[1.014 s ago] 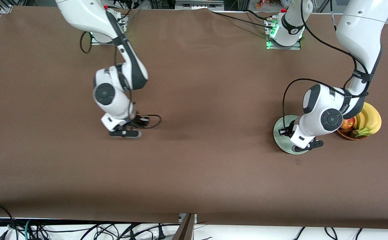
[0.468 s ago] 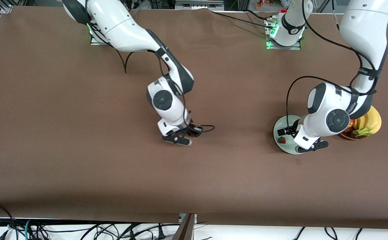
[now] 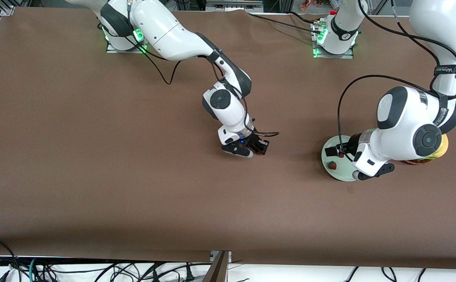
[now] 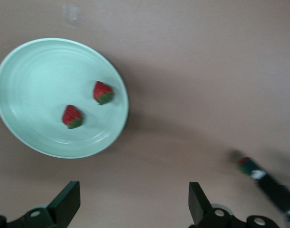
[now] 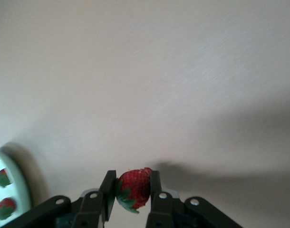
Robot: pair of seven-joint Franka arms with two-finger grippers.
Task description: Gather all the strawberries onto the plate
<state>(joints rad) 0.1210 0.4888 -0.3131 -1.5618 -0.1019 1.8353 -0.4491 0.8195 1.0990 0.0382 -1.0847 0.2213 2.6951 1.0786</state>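
Front view shows the right gripper (image 3: 256, 150) hanging over bare tabletop (image 3: 94, 176) near the middle of the frame, its fingers pinching the third strawberry (image 5: 134, 188); the right wrist view confirms this, the berry clamped between the two dark pads at the lower centre of that picture. We judge the carry to be in hand: two strawberries (image 4: 102, 92) already lie in the plate (image 4: 35, 71), apart from one another, and only the held one is left. The plate sits at the middle right of the front view, toward the left arm's end of the tabletop, well apart from the right gripper.

The left gripper (image 4: 130, 209) is over the plate's edge with its fingers spread wide and nothing between them; we take it to be done with its drop. The next move, as we judge it, calls for the right arm to travel to the plate and let go low over it, while the left arm makes room so the two do not meet.

The berries are small, red, roughly conical, with dark green leafy caps; the plate is round, shallow, pale mint, smooth and faintly ringed; the tabletop is a matte brown sheet.
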